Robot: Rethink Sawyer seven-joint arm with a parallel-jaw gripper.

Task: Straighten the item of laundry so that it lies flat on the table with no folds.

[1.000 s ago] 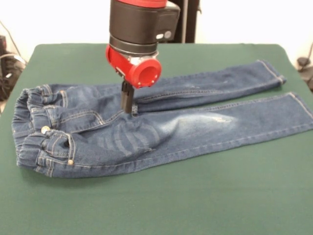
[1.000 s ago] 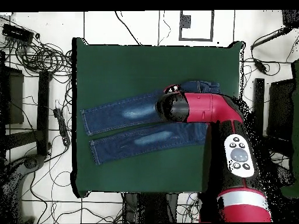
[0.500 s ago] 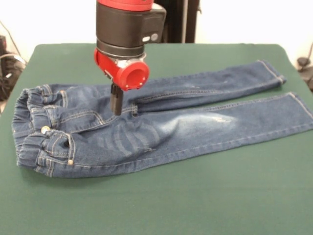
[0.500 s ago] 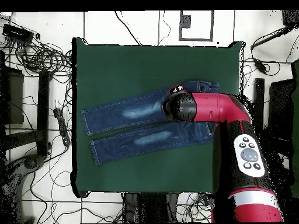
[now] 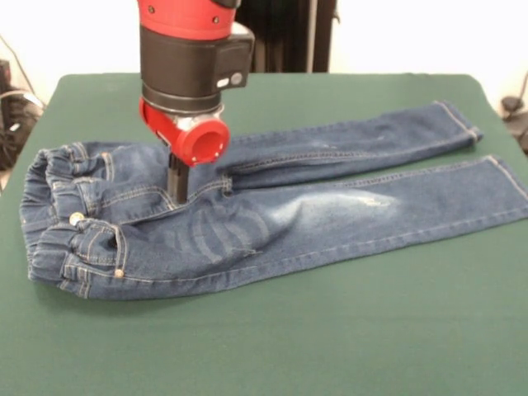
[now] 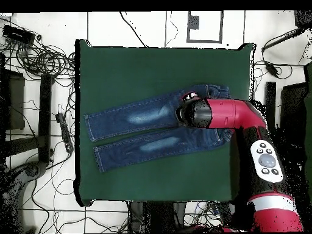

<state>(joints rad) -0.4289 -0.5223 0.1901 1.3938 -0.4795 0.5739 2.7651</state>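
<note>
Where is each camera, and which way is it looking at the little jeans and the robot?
Front view: sits across the table, looking at the jeans; shows the arm's red and black end and its tool above the seat.
Overhead view: sits above, looking straight down on the table; shows part of the arm from the bottom edge.
Both share the jeans, table and arm.

Gripper point(image 5: 177, 194) seemingly touching jeans point(image 5: 247, 223) near crotch

Red arm point(image 6: 234, 115), black wrist band, red round cap, button pad
</note>
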